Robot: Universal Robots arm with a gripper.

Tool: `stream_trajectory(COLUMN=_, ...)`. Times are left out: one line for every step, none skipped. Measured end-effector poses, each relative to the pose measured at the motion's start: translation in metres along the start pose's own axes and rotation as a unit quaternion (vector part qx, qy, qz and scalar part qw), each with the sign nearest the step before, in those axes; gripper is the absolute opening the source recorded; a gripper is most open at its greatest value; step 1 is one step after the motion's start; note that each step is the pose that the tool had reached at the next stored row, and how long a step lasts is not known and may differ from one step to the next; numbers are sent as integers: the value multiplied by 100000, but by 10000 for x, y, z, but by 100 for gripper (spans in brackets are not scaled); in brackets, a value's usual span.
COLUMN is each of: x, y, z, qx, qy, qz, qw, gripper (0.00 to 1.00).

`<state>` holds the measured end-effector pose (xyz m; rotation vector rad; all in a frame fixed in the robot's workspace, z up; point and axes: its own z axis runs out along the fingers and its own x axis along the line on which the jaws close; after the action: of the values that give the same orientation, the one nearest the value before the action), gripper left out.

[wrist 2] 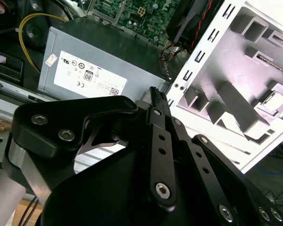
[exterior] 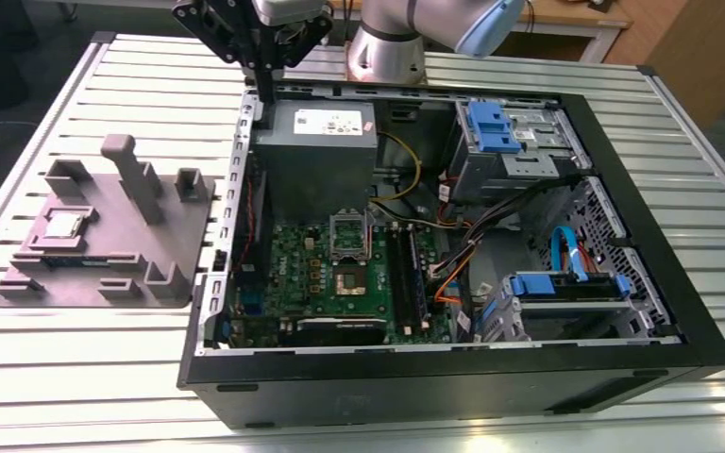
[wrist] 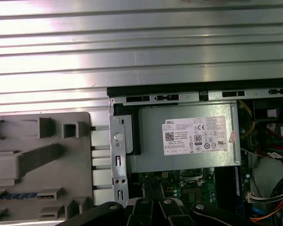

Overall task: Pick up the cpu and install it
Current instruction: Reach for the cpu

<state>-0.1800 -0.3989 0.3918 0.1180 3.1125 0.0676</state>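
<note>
Fingers (exterior: 265, 83), pressed together and holding nothing, hang over one wall of the open computer case (exterior: 463, 377), just above the grey power supply (exterior: 316, 156). The cpu (exterior: 64, 225) lies well apart from them, in a grey holder (exterior: 193, 236) on the desk (exterior: 86, 377).

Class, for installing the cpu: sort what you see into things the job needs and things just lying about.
Job: small flat square silver-topped cpu on the grey tray; square socket on the green motherboard; black gripper.
Lying about: large grey metal box with white label; blue plastic drive brackets; yellow cable.
</note>
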Motion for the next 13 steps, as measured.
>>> stream_trajectory(x=1, y=0, z=0, qx=0, qy=0, qz=-3, qw=100000, gripper=11)
stream_trajectory(x=3, y=0, z=0, qx=-1, qy=0, qz=2, qw=100000, gripper=11)
stream_trajectory(x=5, y=0, z=0, qx=-2, qy=-1, qz=1, qw=100000, gripper=11)
stream_trajectory(x=7, y=-1, z=0, qx=-4, qy=-2, qz=0, qw=100000, gripper=11)
stream_trajectory(x=10, y=-1, z=0, qx=-1, qy=1, qz=1, qw=100000, gripper=11)
stream_trajectory(x=12, y=-1, z=0, qx=-2, qy=2, qz=0, qw=100000, gripper=11)
stream_trajectory(x=14, y=-1, z=0, qx=-4, qy=1, qz=0, qw=100000, gripper=11)
stream_trajectory(x=17, y=-1, z=0, qx=-1, qy=3, qz=1, qw=100000, gripper=11)
stream_trajectory(x=19, y=-1, z=0, qx=1, qy=2, qz=-3, qw=100000, gripper=11)
stream_trajectory(x=21, y=-2, z=0, qx=-1, qy=1, qz=-3, qw=100000, gripper=11)
stream_trajectory(x=22, y=-2, z=0, qx=-2, qy=0, qz=-3, qw=100000, gripper=11)
stream_trajectory(x=24, y=-2, z=0, qx=1, qy=2, qz=-3, qw=100000, gripper=11)
stream_trajectory(x=25, y=-2, z=0, qx=1, qy=4, qz=-2, qw=100000, gripper=11)
